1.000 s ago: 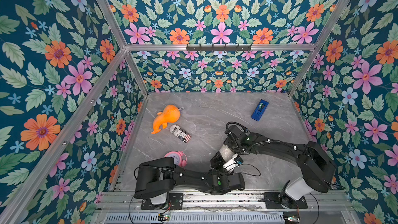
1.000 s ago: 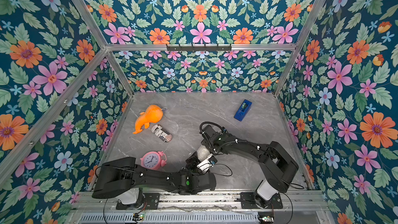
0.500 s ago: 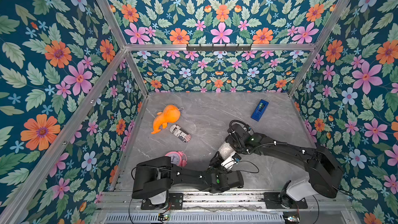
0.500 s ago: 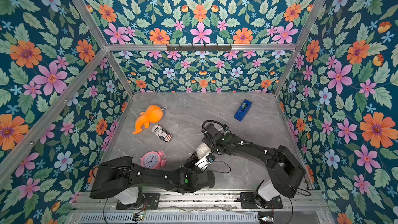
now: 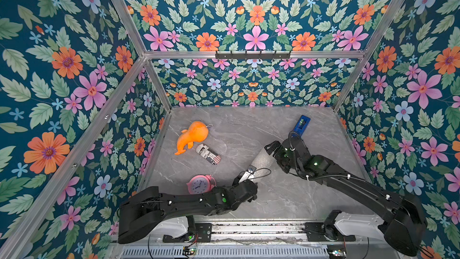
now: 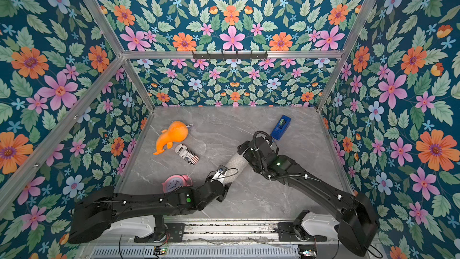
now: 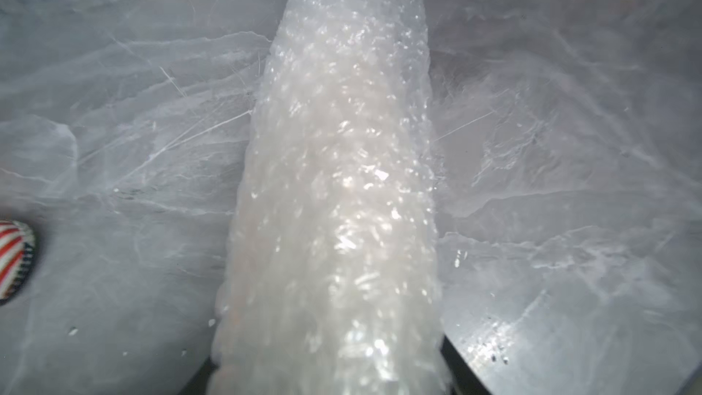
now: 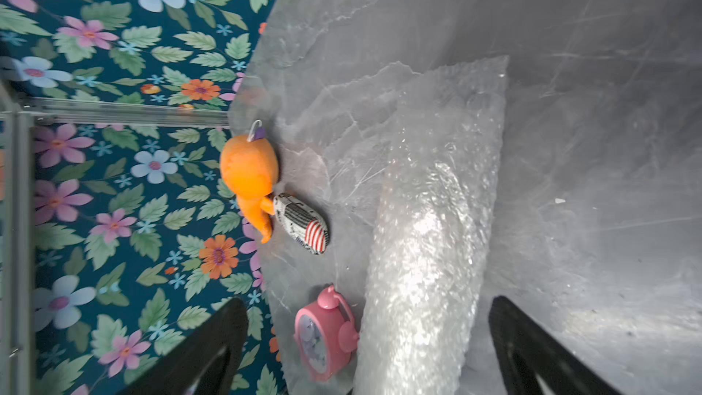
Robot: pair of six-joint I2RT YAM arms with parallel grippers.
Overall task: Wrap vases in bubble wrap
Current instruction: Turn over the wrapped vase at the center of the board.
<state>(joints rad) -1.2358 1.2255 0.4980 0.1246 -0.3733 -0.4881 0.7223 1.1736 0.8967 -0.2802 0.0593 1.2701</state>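
Right wrist view: right claw (image 8: 366, 301) is seen spread wide, its fingers (image 8: 212, 351) standing clear on either side of the clear, shiny bubble wrap (image 8: 429, 241), which is rolled into a long tube. The tube's long axis is laid straight out from this claw across the grey marble tabletop (image 5: 249, 130) to the left claw (image 7: 326, 374), by which the opposite end is judged pinched. The small white ceramic vase is not seen bare. It is judged inside the roll, a pale core being shown through. Any closing by the right claw would be made across that axis.
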